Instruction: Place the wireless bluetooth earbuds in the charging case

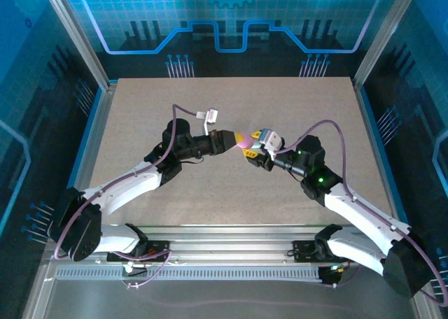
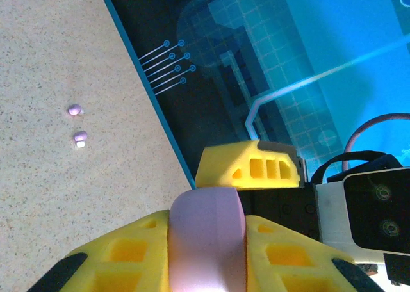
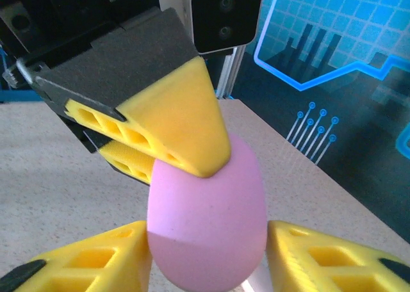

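Pink charging case (image 3: 205, 209) clamped endwise in the left gripper (image 2: 206, 231); the right gripper (image 3: 208, 247) straddles its opposite end, grip not determinable. Beyond, two earbuds (image 2: 75, 110) lie loose on the table (image 2: 57, 196), well apart from both claws.

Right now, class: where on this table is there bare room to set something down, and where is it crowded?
Free: the table's far strip beyond the pink case, and the near patch between left arm and right arm. Crowded: the middle, where left claw and right claw grip it. Two earbuds lie by the blue edge.
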`<action>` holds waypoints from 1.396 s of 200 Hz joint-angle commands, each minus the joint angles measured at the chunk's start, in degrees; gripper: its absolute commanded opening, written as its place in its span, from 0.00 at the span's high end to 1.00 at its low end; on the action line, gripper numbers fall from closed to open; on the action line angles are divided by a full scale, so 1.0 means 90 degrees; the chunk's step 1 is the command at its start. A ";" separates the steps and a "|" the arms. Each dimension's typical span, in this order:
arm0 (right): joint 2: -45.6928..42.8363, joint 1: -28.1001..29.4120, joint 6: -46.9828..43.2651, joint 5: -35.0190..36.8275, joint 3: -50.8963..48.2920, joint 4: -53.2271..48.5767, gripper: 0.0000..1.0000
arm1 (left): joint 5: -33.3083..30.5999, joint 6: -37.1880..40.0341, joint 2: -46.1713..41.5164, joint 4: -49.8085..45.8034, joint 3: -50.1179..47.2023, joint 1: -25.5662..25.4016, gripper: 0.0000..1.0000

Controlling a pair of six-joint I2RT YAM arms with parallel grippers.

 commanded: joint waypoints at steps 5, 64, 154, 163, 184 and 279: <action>0.0064 -0.0095 0.0065 -0.0170 0.0362 0.0258 0.52 | 0.0248 -0.0135 -0.0037 0.0370 -0.0067 0.0004 0.83; 0.0113 -0.0186 0.0304 -0.0617 0.0585 -0.0177 0.62 | 0.0275 0.0358 -0.0211 0.0242 -0.0103 0.0003 0.62; 0.0581 -0.0532 0.0419 -0.3363 0.1964 -0.2705 0.67 | 0.1076 0.5631 -0.1200 -0.0171 -0.0600 0.0000 0.35; 0.0634 -0.0533 0.0423 -0.3428 0.2076 -0.2825 0.67 | 0.1143 0.5798 -0.1197 -0.0271 -0.0543 0.0006 0.35; 0.0699 -0.0542 0.0451 -0.3710 0.2193 -0.2848 0.68 | 0.1356 0.6135 -0.1142 -0.0541 -0.0411 0.0006 0.35; 0.0808 -0.0552 0.0247 -0.3510 0.2332 -0.3030 0.68 | 0.1323 0.6243 -0.1337 -0.0371 -0.0463 0.0001 0.41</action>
